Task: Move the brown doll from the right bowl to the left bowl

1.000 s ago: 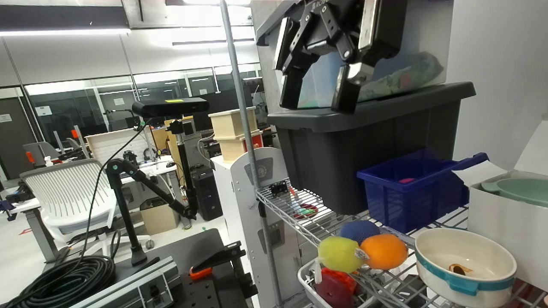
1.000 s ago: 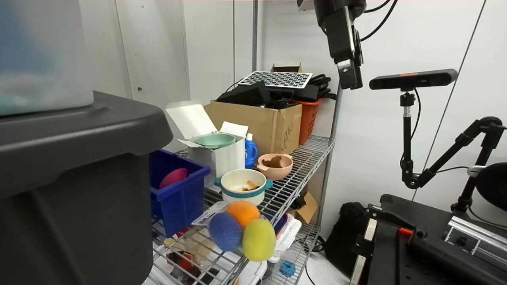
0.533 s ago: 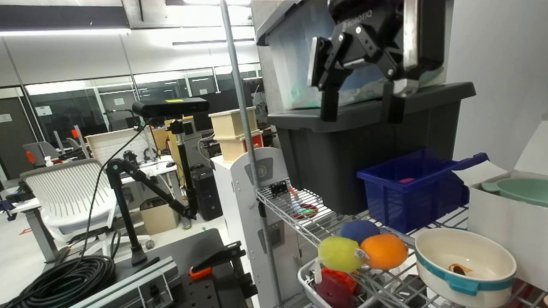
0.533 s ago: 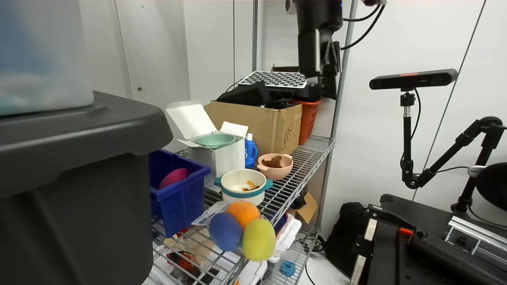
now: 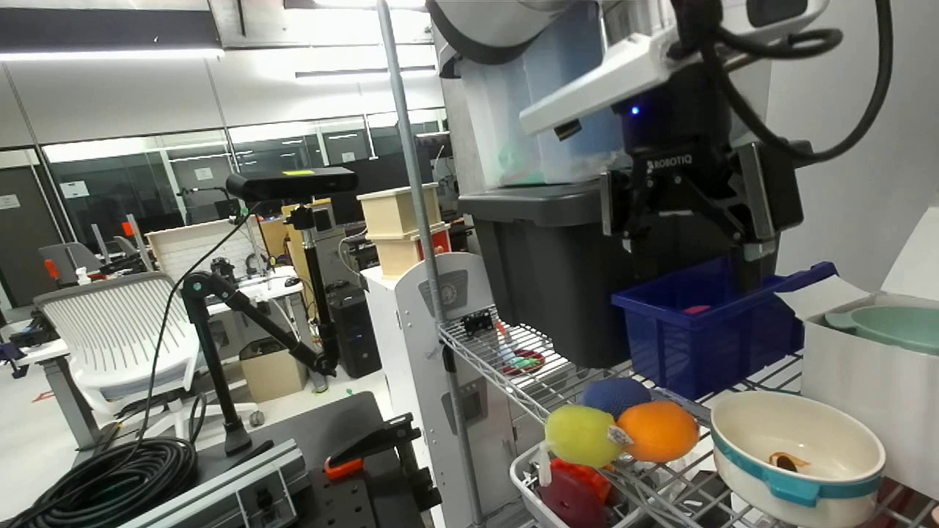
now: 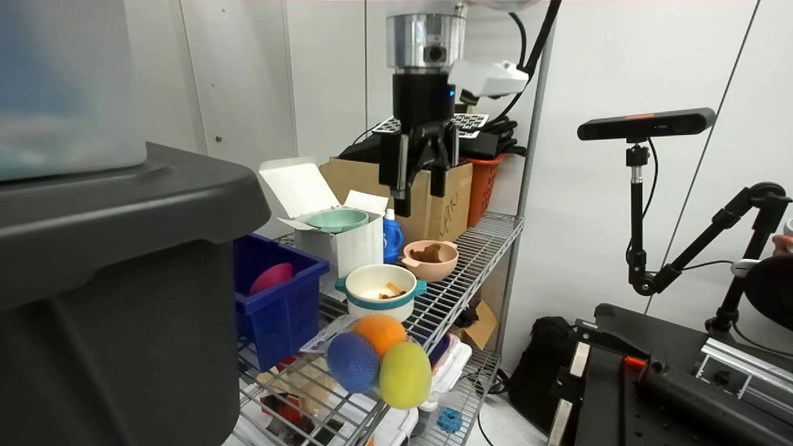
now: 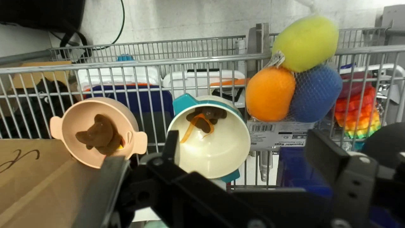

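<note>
As the brown doll rests in the peach bowl, the pincer hangs higher, empty and spread wide, presumably to straddle the doll, with the teal-handled cream bowl alongside, its likely destination.

Shot downward past the pincer, the wrist view shares the cream bowl with both exterior views. In an exterior view, the sightline passes a near bin toward a white wall; in an exterior view, toward a far chair, the surface at right.
</note>
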Action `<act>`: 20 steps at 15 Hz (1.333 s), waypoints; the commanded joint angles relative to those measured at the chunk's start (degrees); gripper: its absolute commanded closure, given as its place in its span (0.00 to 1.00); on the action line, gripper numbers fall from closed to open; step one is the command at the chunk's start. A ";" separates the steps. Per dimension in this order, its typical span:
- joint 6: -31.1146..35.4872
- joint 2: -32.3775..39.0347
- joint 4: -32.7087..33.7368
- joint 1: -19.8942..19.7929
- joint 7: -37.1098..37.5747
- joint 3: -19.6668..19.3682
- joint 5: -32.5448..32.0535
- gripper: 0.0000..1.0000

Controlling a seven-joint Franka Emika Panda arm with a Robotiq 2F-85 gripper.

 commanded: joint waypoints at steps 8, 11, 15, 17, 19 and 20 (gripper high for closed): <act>7.00 20.01 16.19 -0.50 2.77 -4.66 -1.50 0.00; 5.72 24.81 21.96 -1.52 2.84 -5.80 -0.82 0.00; 4.94 29.27 27.95 -3.27 2.71 -6.73 -0.30 0.00; 4.52 30.15 29.56 -3.90 2.68 -6.90 -0.20 0.00; 4.18 30.72 30.55 -4.19 2.78 -7.12 -0.33 0.00; 4.07 31.10 30.95 -4.38 2.71 -7.13 -0.33 0.00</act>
